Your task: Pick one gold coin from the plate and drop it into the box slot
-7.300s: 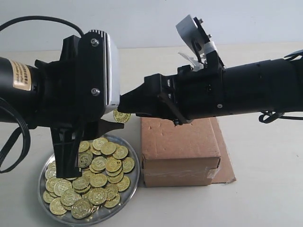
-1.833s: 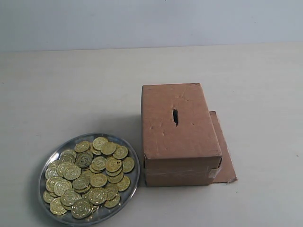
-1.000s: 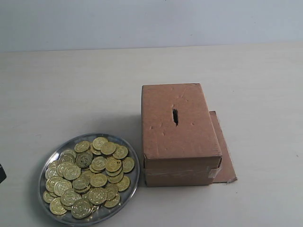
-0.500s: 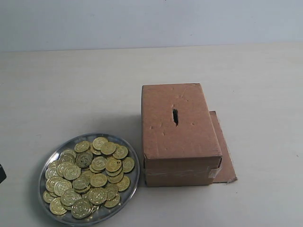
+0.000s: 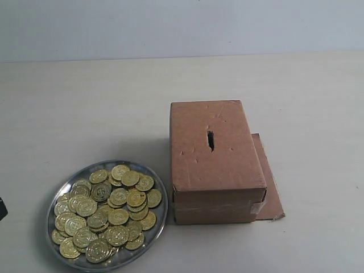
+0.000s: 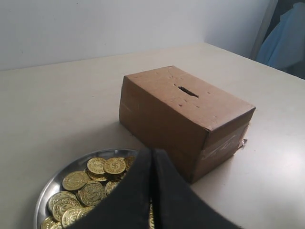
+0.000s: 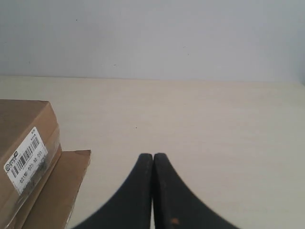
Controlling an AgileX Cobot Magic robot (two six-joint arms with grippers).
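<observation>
One pale worktop carries everything. On it stands one brown box, resting on one flat cardboard sheet that sticks out from under its right side. Just left of the box's near corner, close but not touching, lies one round metal plate. There are two grippers. The left gripper hangs short of the plate's edge on the side away from the box, its jaws pressed together with nothing between them. The right gripper is off the box's labelled side, over bare worktop beside the sheet, its jaws likewise closed and empty. The coins fill the plate in one heap of several dozen, overlapping too much for an exact count. One white barcode label sits on the box's long right side. One slot, a short dark slit, is cut in the middle of the box top. Some seven seconds earlier both arms crowded the exterior view above the plate and box, with a coin held at the box's far left corner. Now only a dark sliver shows at that view's left edge, well left of the box, and no coin is in either gripper. The box, sheet and plate have not shifted.
</observation>
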